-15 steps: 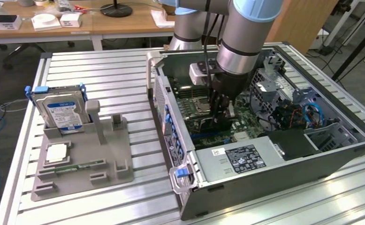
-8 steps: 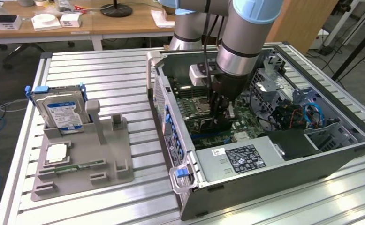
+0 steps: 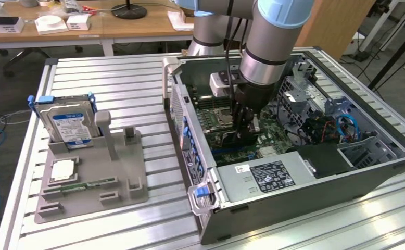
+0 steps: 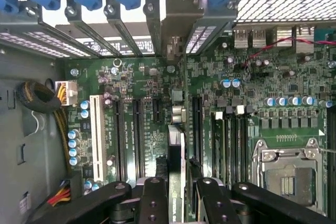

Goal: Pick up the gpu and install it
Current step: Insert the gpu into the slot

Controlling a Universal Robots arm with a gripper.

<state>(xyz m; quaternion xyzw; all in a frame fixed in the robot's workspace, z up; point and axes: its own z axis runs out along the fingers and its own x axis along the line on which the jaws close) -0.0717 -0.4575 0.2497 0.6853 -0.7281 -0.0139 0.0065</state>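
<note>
Gripper [image 4: 177, 198]: pinching the gpu [image 4: 176, 150] edge-on | Where: inside the computer case [image 3: 369, 172], over the motherboard [image 4: 142, 93] slots | Handling: likely light, stiff, fragile; grip by edges.

The motherboard [image 4: 157, 103] is dark green, dotted with blue-topped capacitors and crossed by long black slots and one white slot [image 4: 95, 129]. The gripper [image 4: 177, 198] is glossy black, and the gpu [image 4: 176, 182] between its fingers is black with a silver edge. On the exterior view's left, the hard drive [image 3: 69, 124] is silver with a blue label, standing in a grey holder [image 3: 112, 172]. The arm [image 3: 275, 41] is silver-grey with pale blue joints.
</note>
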